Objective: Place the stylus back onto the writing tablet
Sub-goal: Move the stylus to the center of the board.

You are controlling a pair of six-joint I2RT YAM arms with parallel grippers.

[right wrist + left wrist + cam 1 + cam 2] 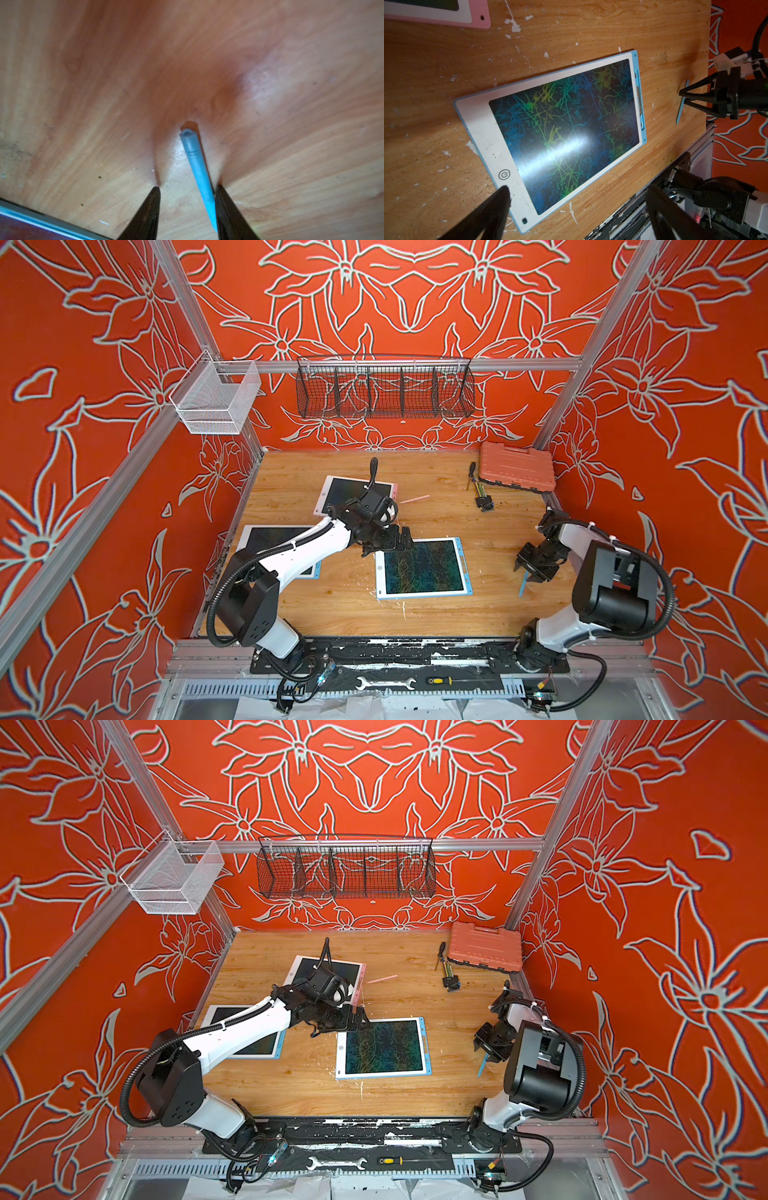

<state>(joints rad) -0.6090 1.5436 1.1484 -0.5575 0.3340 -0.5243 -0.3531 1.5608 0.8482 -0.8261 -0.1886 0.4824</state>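
A blue stylus (523, 585) (197, 166) lies on the wooden table near its right edge. My right gripper (524, 572) (188, 187) is down over it, open. The stylus rests against one finger, with a clear gap to the other. The blue-edged writing tablet (424, 568) (560, 128) lies flat in the middle of the table, left of the stylus, its dark screen covered in coloured scribbles. The side slot (639, 99) on its right edge holds nothing. My left gripper (405, 541) (578, 190) hovers open over the tablet's far left corner, holding nothing.
A pink-edged tablet (345, 489) lies at the back, a pink stylus (413, 499) beside it. Another blue-edged tablet (266, 537) sits under my left arm. An orange tool case (517, 466) and small tools (482, 495) occupy the back right corner.
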